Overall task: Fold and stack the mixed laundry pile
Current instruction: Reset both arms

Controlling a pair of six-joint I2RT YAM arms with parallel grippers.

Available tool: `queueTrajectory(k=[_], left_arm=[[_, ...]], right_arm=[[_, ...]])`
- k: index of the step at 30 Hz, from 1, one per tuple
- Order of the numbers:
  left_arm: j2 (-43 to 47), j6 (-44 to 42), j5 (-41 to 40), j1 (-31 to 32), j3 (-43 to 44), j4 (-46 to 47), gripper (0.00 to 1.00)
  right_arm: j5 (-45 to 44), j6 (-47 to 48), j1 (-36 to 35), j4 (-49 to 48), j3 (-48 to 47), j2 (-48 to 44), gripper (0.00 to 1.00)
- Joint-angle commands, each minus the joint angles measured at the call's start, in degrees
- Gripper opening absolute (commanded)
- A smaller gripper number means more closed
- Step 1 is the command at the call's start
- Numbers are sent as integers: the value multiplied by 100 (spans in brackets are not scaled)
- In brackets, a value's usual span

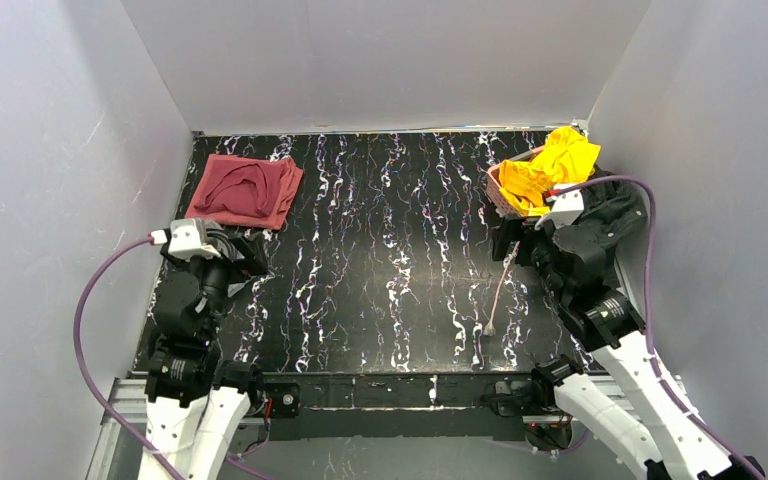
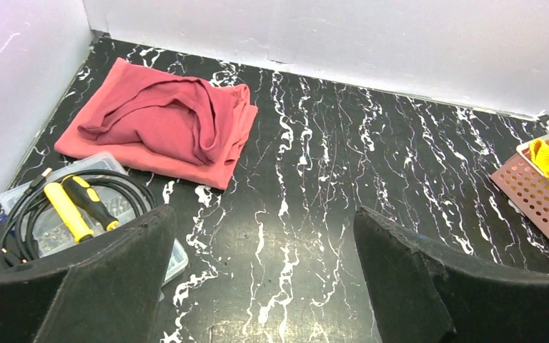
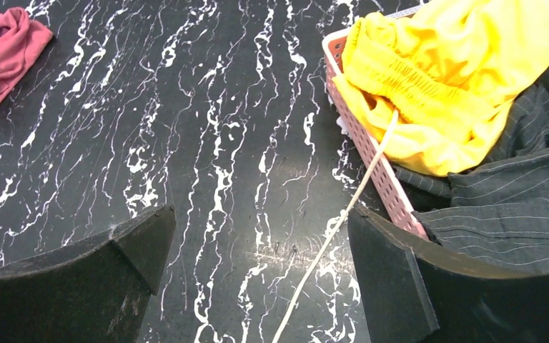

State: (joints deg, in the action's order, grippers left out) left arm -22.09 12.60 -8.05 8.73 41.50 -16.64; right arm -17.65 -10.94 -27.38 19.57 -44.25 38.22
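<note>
**While both end effectors gape, laundry sits at two far corners**

Although neither arm grips anything, the left end effector [image 2: 261, 236] hangs released above the desk [image 1: 390, 250], its fingers spread wide. Ahead of it, at the far left corner, a salmon-red garment [image 2: 211, 168] lies flat with a dark maroon garment [image 2: 164, 118] rumpled on top. A clear box [image 2: 14, 200] carrying a black cable lies just beside them. The right end effector [image 3: 261, 229] is likewise released. At the far right, a bright yellow garment [image 3: 457, 64] spills over the rim of a pink basket [image 3: 382, 179], touching a charcoal-black garment [image 3: 515, 200]. A cream cord [image 3: 329, 236] trails from the yellow cloth across the desk.
</note>
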Motion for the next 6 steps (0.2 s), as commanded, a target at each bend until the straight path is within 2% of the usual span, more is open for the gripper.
queueTrajectory(k=[1, 6], left_arm=[[191, -52, -287, 32, -120, -342, 93], [106, -74, -75, 32, -80, -349, 94]], right_arm=[[-285, 191, 19, -412, 92, -143, 99], [-253, 194, 13, -384, 90, -70, 99]])
